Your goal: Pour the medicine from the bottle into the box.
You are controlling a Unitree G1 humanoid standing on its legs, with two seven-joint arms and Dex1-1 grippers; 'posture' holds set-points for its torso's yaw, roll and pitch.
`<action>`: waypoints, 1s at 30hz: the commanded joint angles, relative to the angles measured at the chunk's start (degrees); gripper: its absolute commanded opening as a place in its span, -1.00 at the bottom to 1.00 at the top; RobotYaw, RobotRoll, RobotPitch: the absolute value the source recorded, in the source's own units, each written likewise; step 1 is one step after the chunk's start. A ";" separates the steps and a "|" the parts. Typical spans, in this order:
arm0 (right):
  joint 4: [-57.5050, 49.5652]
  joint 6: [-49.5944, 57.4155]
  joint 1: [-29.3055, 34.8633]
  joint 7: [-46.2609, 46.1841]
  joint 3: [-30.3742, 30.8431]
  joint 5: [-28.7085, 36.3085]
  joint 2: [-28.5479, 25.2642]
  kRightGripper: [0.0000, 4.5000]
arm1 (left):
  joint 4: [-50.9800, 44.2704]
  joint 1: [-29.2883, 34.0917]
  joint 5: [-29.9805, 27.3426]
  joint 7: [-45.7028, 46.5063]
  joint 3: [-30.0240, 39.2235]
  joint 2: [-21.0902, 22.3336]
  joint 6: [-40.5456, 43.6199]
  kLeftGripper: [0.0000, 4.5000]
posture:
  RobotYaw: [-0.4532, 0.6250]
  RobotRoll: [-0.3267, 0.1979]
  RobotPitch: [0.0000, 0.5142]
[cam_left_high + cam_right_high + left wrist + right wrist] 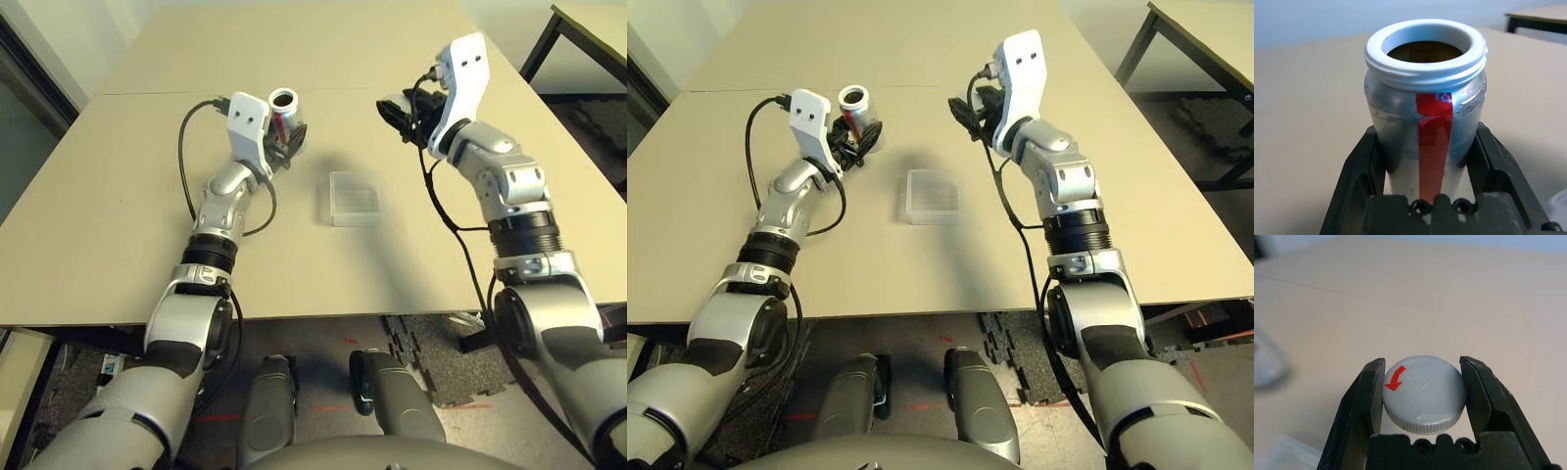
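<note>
Silver bottle [1396,112], red-striped, white-rimmed, open-mouthed; clasped in left end effector [1425,166]. Ridged grey cap [1422,391], red-arrowed; clasped in right end effector [1422,396].

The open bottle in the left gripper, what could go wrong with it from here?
The bottle is uncapped, so an early tilt might spill medicine onto the table before it is over the box. The box is shallow, so pieces could bounce out. The right gripper holds the cap, which might drop if its grip slips.
</note>
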 commanded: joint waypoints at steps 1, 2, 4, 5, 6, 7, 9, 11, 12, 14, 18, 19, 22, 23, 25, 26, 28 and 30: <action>5.36 -4.92 0.65 -1.55 -1.37 -1.53 0.51 0.14 | 3.81 -0.91 0.43 3.24 1.39 -0.81 -2.48 0.12 | -0.41 0.25 -0.68; 7.18 -6.35 0.82 -1.98 -1.49 -1.89 0.65 0.14 | 4.59 -0.93 0.05 4.54 2.09 -1.17 -2.62 0.12 | -0.41 0.25 -0.67; 10.07 -8.56 0.94 -2.64 -1.74 -2.29 0.98 0.14 | 5.34 -0.84 -0.19 5.99 2.81 -1.70 -2.90 0.12 | -0.40 0.25 -0.67; 11.36 -9.47 0.96 -2.82 -1.88 -2.46 1.17 0.14 | 5.31 -0.68 -0.06 6.27 2.87 -1.93 -3.06 0.12 | -0.40 0.25 -0.66; 12.57 -10.18 1.04 -3.03 -1.98 -2.65 1.37 0.14 | 5.04 -0.42 0.16 6.36 2.82 -2.17 -3.20 0.12 | -0.40 0.25 -0.66; 13.64 -10.84 1.07 -3.12 -2.06 -2.83 1.54 0.14 | 4.79 -0.21 0.32 6.40 2.76 -2.34 -3.27 0.12 | -0.40 0.25 -0.66; 15.10 -11.70 1.14 -3.14 -2.16 -3.15 1.85 0.14 | 4.28 0.14 0.44 6.42 2.70 -2.45 -3.28 0.12 | -0.39 0.25 -0.65; 16.18 -12.22 1.38 -3.01 -2.23 -3.35 2.30 0.14 | 3.64 0.46 0.47 6.45 2.66 -2.39 -3.13 0.12 | -0.39 0.25 -0.64; 16.61 -12.26 1.46 -2.82 -2.29 -3.32 2.58 0.14 | 3.35 0.53 0.45 6.46 2.69 -2.29 -3.00 0.12 | -0.39 0.25 -0.63; 17.23 -12.58 1.58 -2.66 -2.34 -3.41 2.96 0.14 | 2.92 0.59 0.39 6.47 2.73 -2.14 -2.77 0.12 | -0.38 0.25 -0.62; 18.17 -12.95 1.76 -2.51 -2.40 -3.63 3.06 0.14 | 2.17 0.45 0.30 6.72 2.82 -2.07 -2.20 0.12 | -0.37 0.25 -0.60; 18.26 -12.82 1.79 -2.43 -2.48 -3.56 3.07 0.14 | 1.93 0.42 0.28 6.79 2.82 -2.10 -2.05 0.12 | -0.37 0.25 -0.60; 18.50 -12.65 1.76 -2.27 -2.40 -3.74 3.04 0.14 | 1.70 0.25 0.17 6.89 2.89 -2.18 -1.84 0.12 | -0.37 0.25 -0.60; 18.42 -12.57 1.80 -2.16 -2.41 -3.79 3.00 0.29 | 1.62 0.26 0.15 6.91 2.88 -2.23 -1.76 0.12 | -0.37 0.25 -0.59; 18.22 -12.45 1.80 -1.92 -2.44 -3.87 2.90 0.58 | 1.46 0.28 0.14 6.94 2.83 -2.34 -1.64 0.12 | -0.38 0.25 -0.59; 18.13 -12.37 1.76 -1.82 -2.44 -3.89 2.87 0.71 | 1.45 0.27 0.13 6.93 2.82 -2.37 -1.57 0.12 | -0.38 0.25 -0.59; 17.86 -12.31 1.52 -1.75 -2.50 -3.87 2.81 1.00 | 1.62 0.18 0.13 6.88 2.85 -2.33 -1.54 0.12 | -0.38 0.25 -0.58; 17.31 -12.06 1.22 -1.58 -2.58 -3.74 2.69 1.00 | 1.78 0.10 0.05 6.78 2.93 -2.26 -1.43 0.12 | -0.38 0.25 -0.58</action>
